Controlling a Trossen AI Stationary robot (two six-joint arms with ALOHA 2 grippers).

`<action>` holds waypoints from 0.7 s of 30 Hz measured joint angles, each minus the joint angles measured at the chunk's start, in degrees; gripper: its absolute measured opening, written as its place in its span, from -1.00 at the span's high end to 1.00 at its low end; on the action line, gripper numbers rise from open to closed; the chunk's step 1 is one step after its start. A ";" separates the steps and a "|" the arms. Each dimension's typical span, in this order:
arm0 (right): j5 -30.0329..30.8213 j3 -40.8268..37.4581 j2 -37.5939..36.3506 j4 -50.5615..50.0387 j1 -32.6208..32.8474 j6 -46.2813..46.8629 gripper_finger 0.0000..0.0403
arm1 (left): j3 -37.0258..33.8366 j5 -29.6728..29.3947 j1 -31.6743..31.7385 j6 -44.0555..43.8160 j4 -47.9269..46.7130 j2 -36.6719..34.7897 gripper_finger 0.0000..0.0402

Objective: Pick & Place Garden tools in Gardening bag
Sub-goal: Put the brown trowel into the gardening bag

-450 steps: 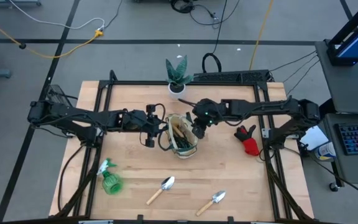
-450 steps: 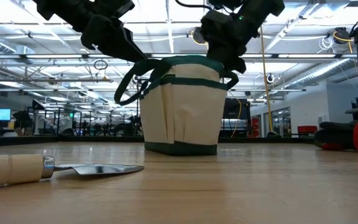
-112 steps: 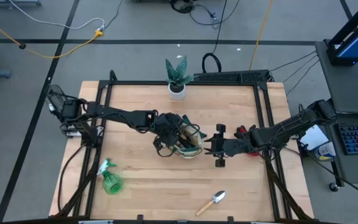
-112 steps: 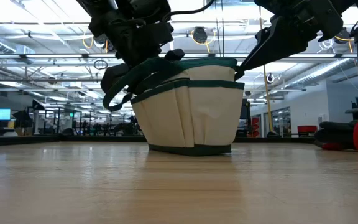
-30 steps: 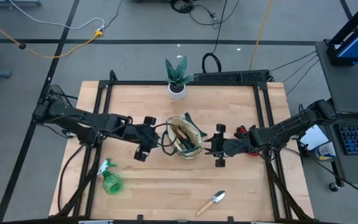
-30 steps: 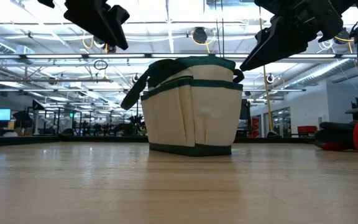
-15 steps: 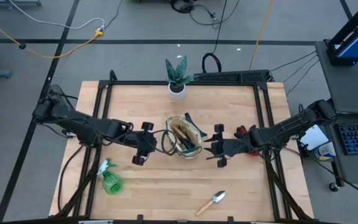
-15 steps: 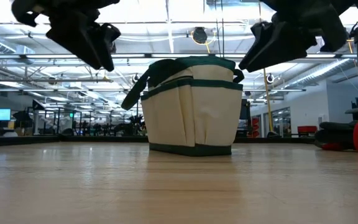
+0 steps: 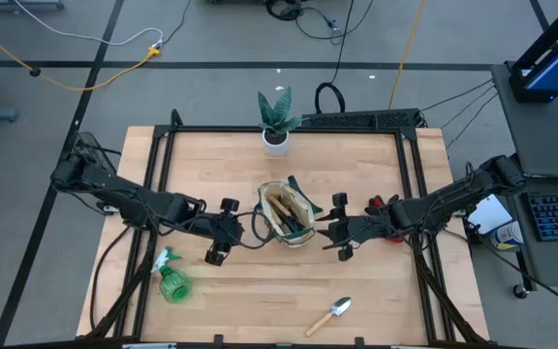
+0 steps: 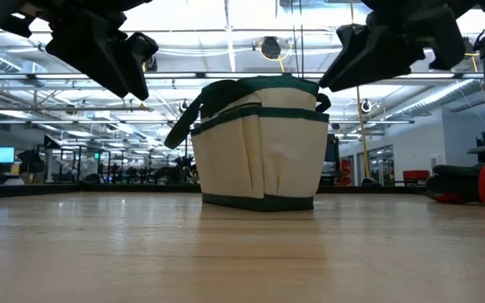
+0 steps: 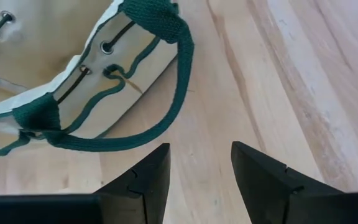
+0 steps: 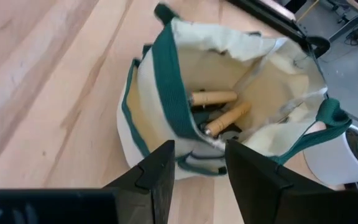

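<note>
The beige gardening bag with green trim stands on its base mid-table; two pale wooden tool handles stick up inside it. Its green handle loop hangs over its left side. My left gripper hovers open just left of the bag, above bare table. My right gripper hovers open at the bag's right side, pointing at its mouth. A silver trowel lies flat near the front edge. A green spray bottle lies at the front left. A red item rests right of the bag.
A green plant in a white pot stands at the table's far edge, behind the bag. Black frame rails run along the table's sides. Bare wood lies in front of the bag, between the bottle and the trowel.
My left gripper has drawn back from the bag toward the table's near-left and sunk lower, staying open. My right gripper has rolled about its own axis and drawn back toward the table's near-right. The bag has turned and shifted slightly.
</note>
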 joint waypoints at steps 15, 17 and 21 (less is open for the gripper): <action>-3.72 0.02 0.00 1.56 -0.68 3.23 0.33 | 0.00 -0.14 0.07 0.20 0.00 0.00 0.12; -9.03 0.02 0.00 3.46 -0.63 5.38 0.31 | 0.00 -0.14 0.07 0.20 -0.01 0.00 0.12; -16.61 0.07 0.80 8.69 -0.11 9.26 0.21 | 0.00 -0.43 0.07 0.22 0.01 0.00 0.12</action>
